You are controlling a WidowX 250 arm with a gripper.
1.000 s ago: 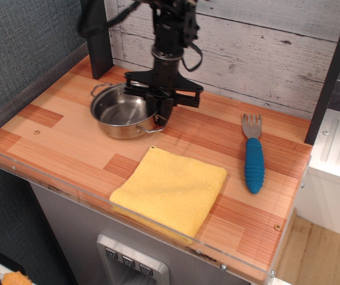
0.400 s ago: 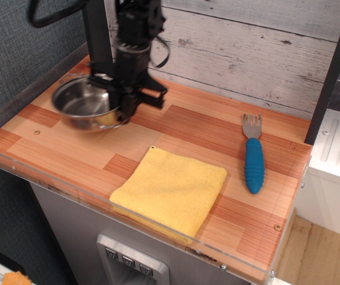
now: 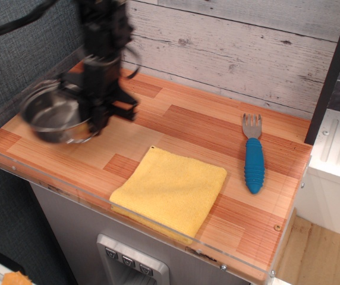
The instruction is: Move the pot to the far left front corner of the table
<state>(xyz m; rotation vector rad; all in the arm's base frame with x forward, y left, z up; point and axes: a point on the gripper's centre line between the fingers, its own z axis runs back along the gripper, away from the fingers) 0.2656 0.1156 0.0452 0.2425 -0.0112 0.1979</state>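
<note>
The shiny steel pot is at the left side of the wooden table, near the left front corner, blurred by motion and seemingly held a little above the surface. My black gripper comes down from above and is shut on the pot's right rim. The pot's wire handles are hard to make out in the blur.
A folded yellow cloth lies at the front middle. A blue-handled fork lies at the right. A clear acrylic rim edges the front. A white plank wall stands at the back, and a grey wall lies to the left.
My gripper has carried the pot from the back left of the table leftward and toward the front. The cloth and fork have not moved.
</note>
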